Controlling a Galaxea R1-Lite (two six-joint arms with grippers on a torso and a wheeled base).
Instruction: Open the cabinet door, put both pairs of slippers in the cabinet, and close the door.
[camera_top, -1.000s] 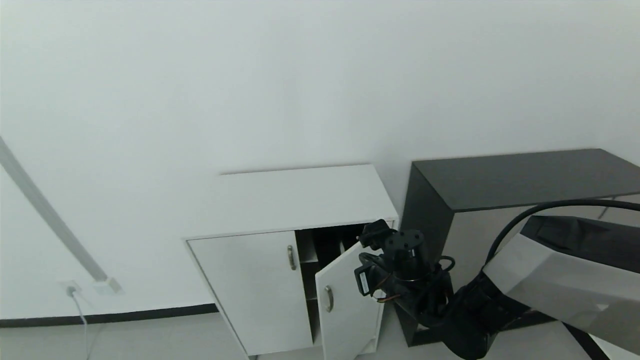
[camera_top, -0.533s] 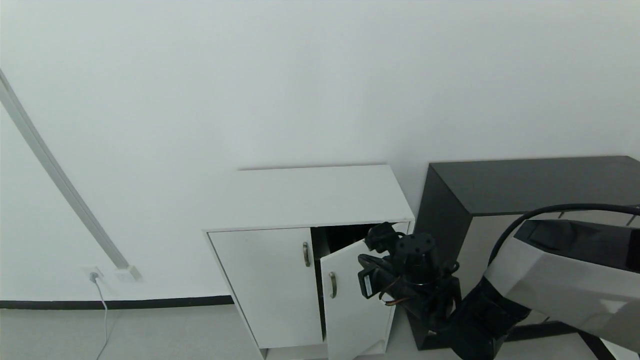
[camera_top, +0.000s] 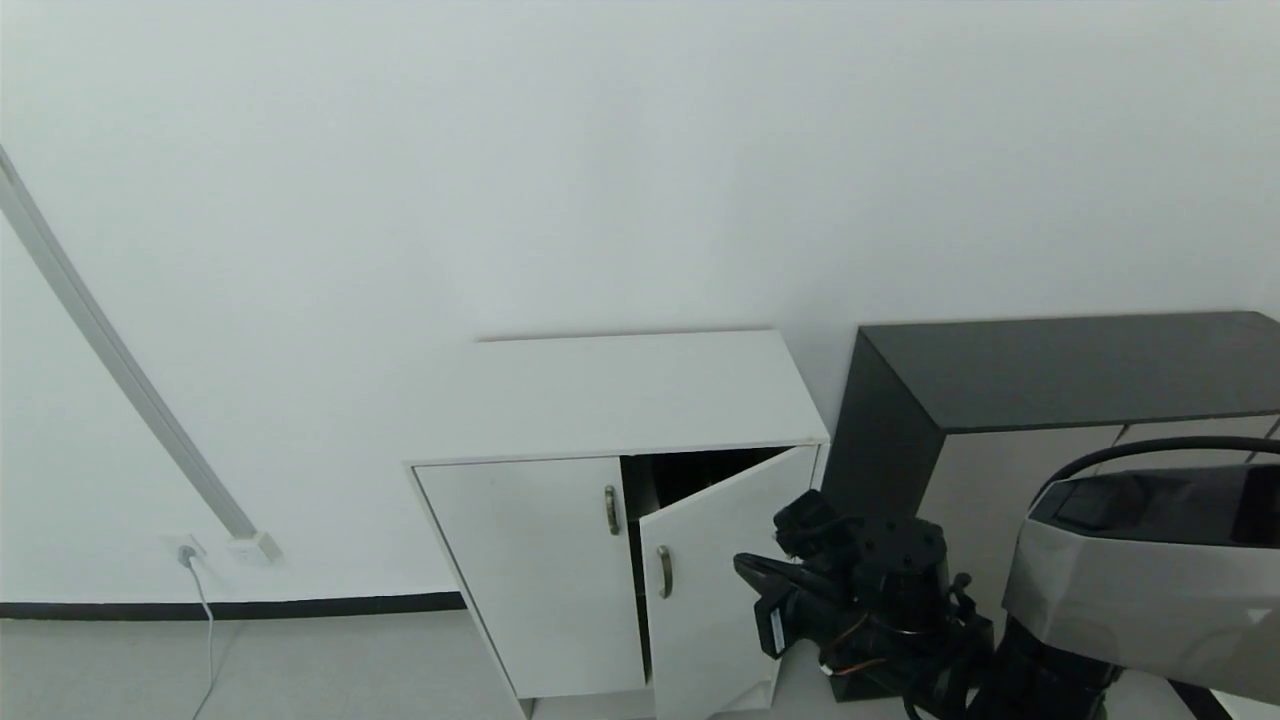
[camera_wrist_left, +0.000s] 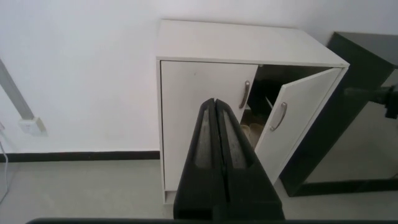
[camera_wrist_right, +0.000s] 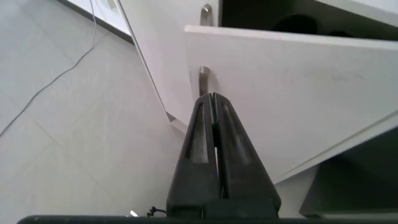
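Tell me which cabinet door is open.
The right door, swung partway outward at an angle; the left door sits flush and shut.

This is looking like a sparsely furnished office-type room: a white cabinet (camera_top: 620, 395) is standing against a bare white wall (camera_top: 600, 150) beside a dark counter (camera_top: 1080, 370), and a cable (camera_top: 207, 625) is hanging from a wall socket (camera_top: 187, 551) above the grey floor (camera_top: 330, 665).

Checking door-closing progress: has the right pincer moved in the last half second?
Yes. Against the cabinet, fixed in the head view, the right pincer has dropped below the door's top edge and shifted toward the black table.
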